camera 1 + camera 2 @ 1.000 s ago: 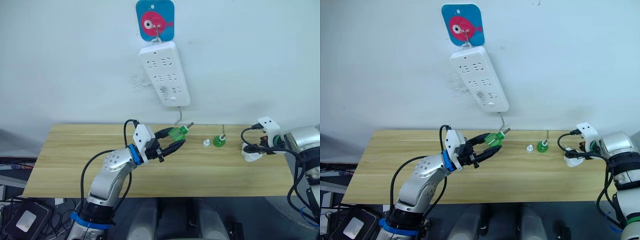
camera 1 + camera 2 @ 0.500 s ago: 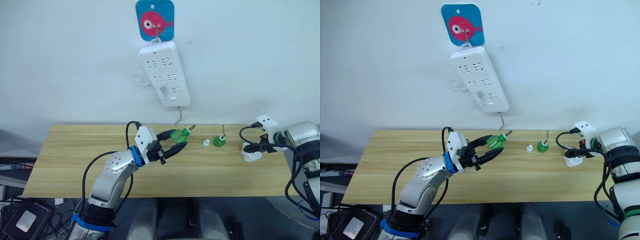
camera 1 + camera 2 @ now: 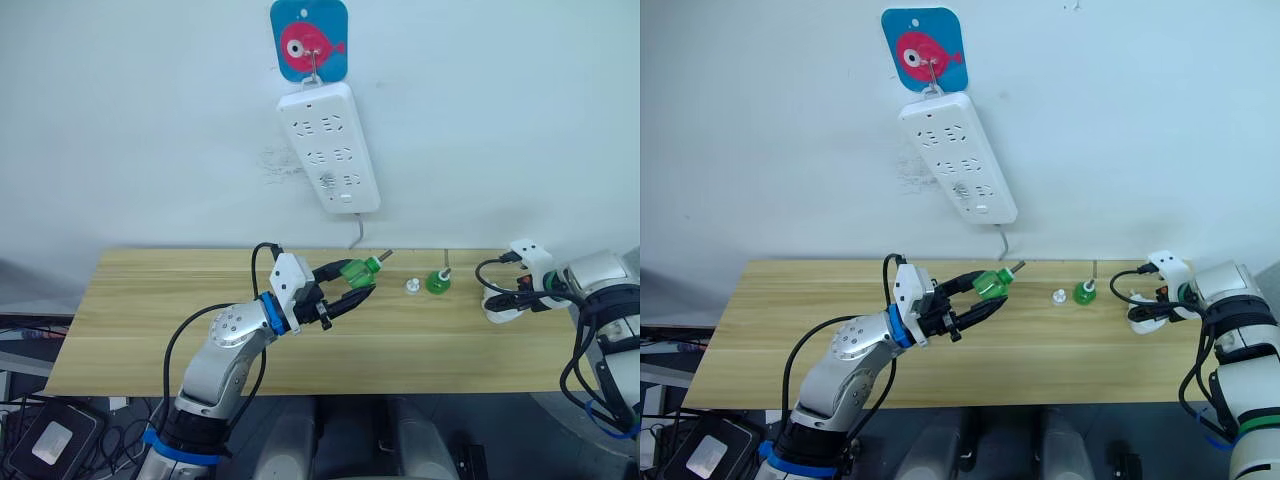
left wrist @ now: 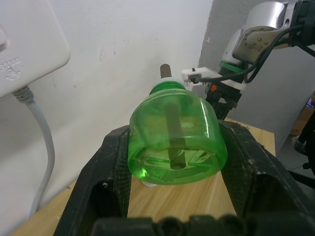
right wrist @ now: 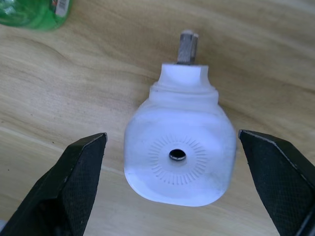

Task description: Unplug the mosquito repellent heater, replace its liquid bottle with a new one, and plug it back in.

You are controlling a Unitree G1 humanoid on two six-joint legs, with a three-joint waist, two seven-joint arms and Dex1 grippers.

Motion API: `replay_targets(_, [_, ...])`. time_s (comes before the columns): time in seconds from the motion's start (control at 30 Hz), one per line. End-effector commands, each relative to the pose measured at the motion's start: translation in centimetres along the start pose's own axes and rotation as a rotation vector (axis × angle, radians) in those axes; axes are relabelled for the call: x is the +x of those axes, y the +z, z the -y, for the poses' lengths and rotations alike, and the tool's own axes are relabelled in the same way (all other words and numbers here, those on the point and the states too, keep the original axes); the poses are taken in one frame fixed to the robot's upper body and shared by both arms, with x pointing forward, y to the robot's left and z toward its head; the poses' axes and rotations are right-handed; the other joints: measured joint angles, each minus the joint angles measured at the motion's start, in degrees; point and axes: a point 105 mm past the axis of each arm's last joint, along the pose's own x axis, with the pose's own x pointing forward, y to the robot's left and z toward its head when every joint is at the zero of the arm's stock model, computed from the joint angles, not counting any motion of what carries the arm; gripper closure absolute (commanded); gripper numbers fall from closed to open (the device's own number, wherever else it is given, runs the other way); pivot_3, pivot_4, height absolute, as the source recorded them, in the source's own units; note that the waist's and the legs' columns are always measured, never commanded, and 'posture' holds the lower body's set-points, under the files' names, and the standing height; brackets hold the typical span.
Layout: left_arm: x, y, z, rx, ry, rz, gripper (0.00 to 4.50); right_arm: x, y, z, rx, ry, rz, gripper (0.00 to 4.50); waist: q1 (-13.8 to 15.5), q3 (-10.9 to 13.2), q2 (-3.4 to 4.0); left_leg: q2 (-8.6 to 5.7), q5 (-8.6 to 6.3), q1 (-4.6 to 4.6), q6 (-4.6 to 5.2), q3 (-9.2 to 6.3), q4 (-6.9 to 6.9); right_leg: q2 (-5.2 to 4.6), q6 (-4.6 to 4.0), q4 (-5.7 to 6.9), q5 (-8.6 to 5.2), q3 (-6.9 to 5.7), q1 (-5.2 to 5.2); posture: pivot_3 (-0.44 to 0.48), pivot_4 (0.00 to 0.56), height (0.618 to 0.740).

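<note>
Left end effector (image 4: 172, 162) grips green bottle (image 4: 173, 140); bottle hides table beyond.

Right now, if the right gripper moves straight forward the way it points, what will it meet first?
Most likely the mosquito repellent heater: it lies on the table between the right gripper's open fingers, directly ahead. How far ahead is unclear.

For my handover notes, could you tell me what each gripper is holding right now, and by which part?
The left gripper holds a green bottle with a wick by the sides of its body. The right gripper holds nothing; it is open around the white heater.
</note>
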Motion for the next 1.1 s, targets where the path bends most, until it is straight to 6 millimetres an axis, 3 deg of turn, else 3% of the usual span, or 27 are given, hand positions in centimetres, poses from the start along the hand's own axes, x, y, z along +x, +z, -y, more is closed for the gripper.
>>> replay_targets(0.03, [0.2,1.1,0.4,0.031,-0.014,0.028,2.25,-0.4,0.2,0.5,-0.005,-0.011,0.018,0.02,-0.01,0.0,0.0,0.0,0.0,0.0,0.0,0.0,0.0,0.0,0.0,0.0,0.0,0.0,0.0,0.185,0.27,0.74])
replay_targets(0.2, [0.3,1.1,0.6,0.028,-0.015,0.028,2.25,-0.3,0.1,0.6,-0.003,-0.01,0.022,0.02,-0.01,0.0,0.0,0.0,0.0,0.0,0.0,0.0,0.0,0.0,0.0,0.0,0.0,0.0,0.0,0.184,0.272,0.74])
replay_targets(0.3, [0.3,1.0,0.6,0.026,-0.015,0.026,2.25,-0.3,0.3,0.6,0.009,-0.001,0.032,0.56,0.0,0.01,0.0,0.0,0.0,0.0,0.0,0.0,0.0,0.0,0.0,-0.01,0.0,0.0,0.0,0.184,0.271,0.74])
replay_targets(0.4, [0.3,1.0,0.5,0.027,-0.013,0.025,2.25,-0.3,0.4,0.5,0.012,0.004,0.041,1.5,-0.07,0.02,-0.03,0.01,0.0,0.01,0.0,0.0,-0.01,0.0,0.0,-0.01,0.0,0.0,0.02,0.184,0.271,0.74])
replay_targets(0.5, [0.3,1.0,0.3,0.023,-0.008,0.024,2.25,-0.9,0.9,0.5,0.048,0.031,0.065,1.53,-0.05,0.02,-0.02,0.01,0.0,0.01,0.0,0.0,0.0,0.0,0.0,-0.04,0.0,0.0,0.02,0.184,0.271,0.74])
replay_targets(0.6, [0.2,0.9,0.5,0.01,-0.029,0.021,2.25,-2.5,1.6,1.0,0.075,0.044,0.104,1.53,0.01,0.07,0.03,0.0,0.0,-0.01,0.0,0.01,-0.02,-0.01,0.0,-0.05,0.0,0.0,-0.01,0.184,0.271,0.74])
replay_targets(0.73, [-0.1,1.1,1.2,-0.007,-0.085,0.02,2.25,-6.3,2.7,1.1,0.033,0.116,0.166,1.53,0.08,0.25,0.3,0.0,-0.01,-0.05,0.01,0.0,-0.03,-0.01,0.0,-0.09,0.0,0.0,-0.04,0.176,0.266,0.74])
replay_targets(0.8, [-0.2,1.4,1.5,-0.028,-0.126,0.023,2.25,-9.0,3.5,-0.3,0.031,0.236,0.213,1.53,0.13,0.29,0.38,0.0,-0.01,-0.06,0.01,-0.03,-0.07,-0.01,0.0,-0.12,0.0,-0.03,-0.05,0.165,0.264,0.74])
replay_targets(0.93, [0.0,1.8,1.8,-0.033,-0.204,0.024,2.25,-14.6,3.7,-5.9,0.049,0.598,0.272,1.53,0.09,0.3,0.41,0.01,-0.02,-0.1,0.02,-0.11,-0.13,-0.01,-0.01,-0.19,-0.01,-0.09,-0.08,0.139,0.255,0.74])
replay_targets(1.1, [0.9,2.7,2.1,-0.035,-0.294,0.04,2.25,-16.9,3.5,-10.2,0.107,0.823,0.305,1.53,0.21,0.29,0.38,0.02,-0.04,-0.12,0.02,-0.16,-0.1,-0.06,0.0,-0.35,-0.01,-0.19,0.0,0.112,0.25,0.74])
